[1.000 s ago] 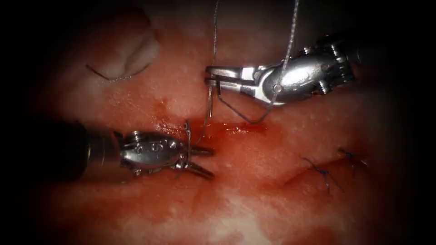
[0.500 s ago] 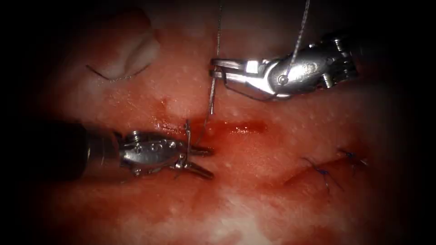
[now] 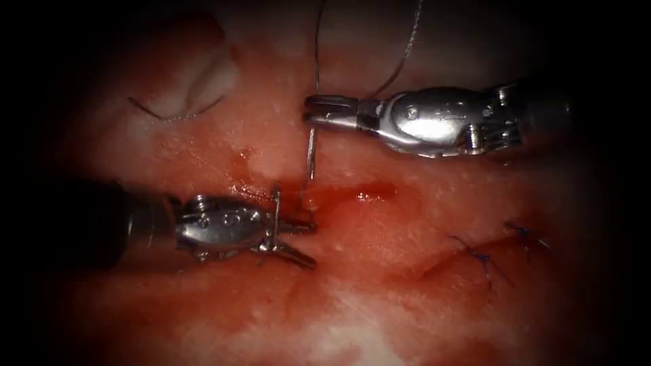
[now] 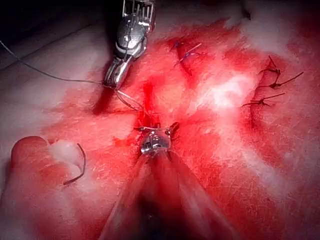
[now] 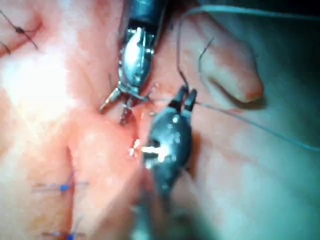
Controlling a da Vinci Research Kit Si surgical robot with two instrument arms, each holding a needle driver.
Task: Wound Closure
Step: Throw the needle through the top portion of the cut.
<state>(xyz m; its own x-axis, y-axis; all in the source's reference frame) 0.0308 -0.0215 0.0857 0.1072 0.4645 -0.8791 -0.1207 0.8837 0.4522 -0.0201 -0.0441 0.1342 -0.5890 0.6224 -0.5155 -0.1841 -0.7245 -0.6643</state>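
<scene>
Blue stitches (image 3: 483, 259) right; stray needle (image 3: 175, 114) upper-left

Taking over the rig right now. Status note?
Left gripper: open, holds nothing; the thread is looped round it.
Right gripper: shut on the thread, which runs down to the cut.
Needle: probably the thin curved piece lying on the tissue left of the cut, not in it.
Done: blue stitches to the right.
Left: the loop is not drawn tight.
</scene>
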